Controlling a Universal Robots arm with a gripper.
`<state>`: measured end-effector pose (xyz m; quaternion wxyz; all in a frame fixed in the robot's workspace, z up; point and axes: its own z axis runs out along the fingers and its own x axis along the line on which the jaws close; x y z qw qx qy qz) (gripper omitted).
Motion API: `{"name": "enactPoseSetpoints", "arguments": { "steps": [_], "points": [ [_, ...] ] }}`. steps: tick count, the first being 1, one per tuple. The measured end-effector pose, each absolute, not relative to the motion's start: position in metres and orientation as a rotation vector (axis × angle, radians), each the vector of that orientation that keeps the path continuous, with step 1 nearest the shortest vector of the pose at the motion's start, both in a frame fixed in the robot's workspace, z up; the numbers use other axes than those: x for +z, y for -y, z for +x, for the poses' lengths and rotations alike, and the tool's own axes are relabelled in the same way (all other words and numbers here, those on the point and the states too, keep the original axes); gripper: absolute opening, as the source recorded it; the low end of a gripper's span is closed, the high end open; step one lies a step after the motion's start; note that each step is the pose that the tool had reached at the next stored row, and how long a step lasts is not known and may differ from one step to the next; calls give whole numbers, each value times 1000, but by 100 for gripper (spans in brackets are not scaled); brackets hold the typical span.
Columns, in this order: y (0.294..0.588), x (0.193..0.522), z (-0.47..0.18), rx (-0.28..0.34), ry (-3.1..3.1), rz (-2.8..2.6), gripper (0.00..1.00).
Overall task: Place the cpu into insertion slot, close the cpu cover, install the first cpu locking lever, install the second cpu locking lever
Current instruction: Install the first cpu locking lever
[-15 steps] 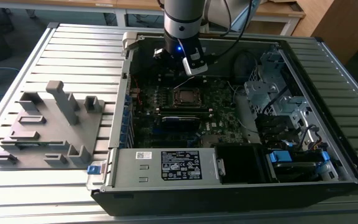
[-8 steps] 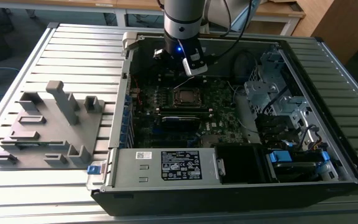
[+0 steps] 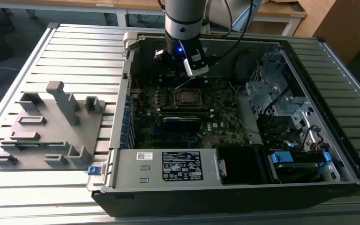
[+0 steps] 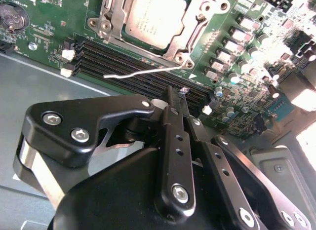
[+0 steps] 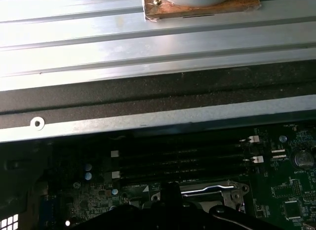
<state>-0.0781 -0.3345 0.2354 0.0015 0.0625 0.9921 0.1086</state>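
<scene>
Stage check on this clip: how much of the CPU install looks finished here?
Done: the cpu sits in the insertion slot, with the cpu cover lying flat around it. In hand: the gripper, shut and empty, hovers close to a thin wire locking lever that juts out free beside the slot. Left: that lever is not latched; whether a second one is latched I cannot tell.
</scene>
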Motion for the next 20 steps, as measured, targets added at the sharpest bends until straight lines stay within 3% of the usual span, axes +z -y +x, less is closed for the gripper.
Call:
{"name": "enactPoseSetpoints", "arguments": {
  "steps": [20],
  "points": [
    [334,229,-78,341,-3108,195,10]
  ]
}}
